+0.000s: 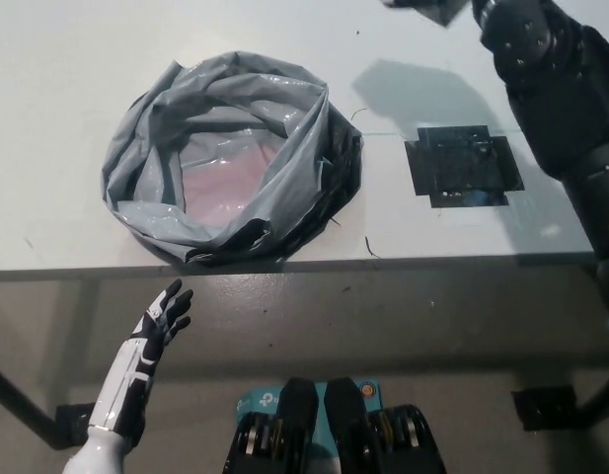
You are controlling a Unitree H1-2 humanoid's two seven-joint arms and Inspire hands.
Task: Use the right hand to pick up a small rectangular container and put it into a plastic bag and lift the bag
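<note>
The grey plastic bag (225, 163) lies open on the white table (57, 79), its rim rolled down and a pinkish floor showing inside. My black right arm reaches up along the right side, and the right hand (490, 14) is cut by the picture's top edge. It is shut on the small grey rectangular container (429, 9), of which only a lower corner shows. The container hangs high above the table, to the right of the bag and beyond it. My white left hand (164, 318) rests open below the table's front edge at the lower left.
A black square tape mark (464, 165) sits bare on the table right of the bag. The container's shadow (413, 91) falls just beyond the mark. The table's front edge (304, 265) runs across the middle of the picture.
</note>
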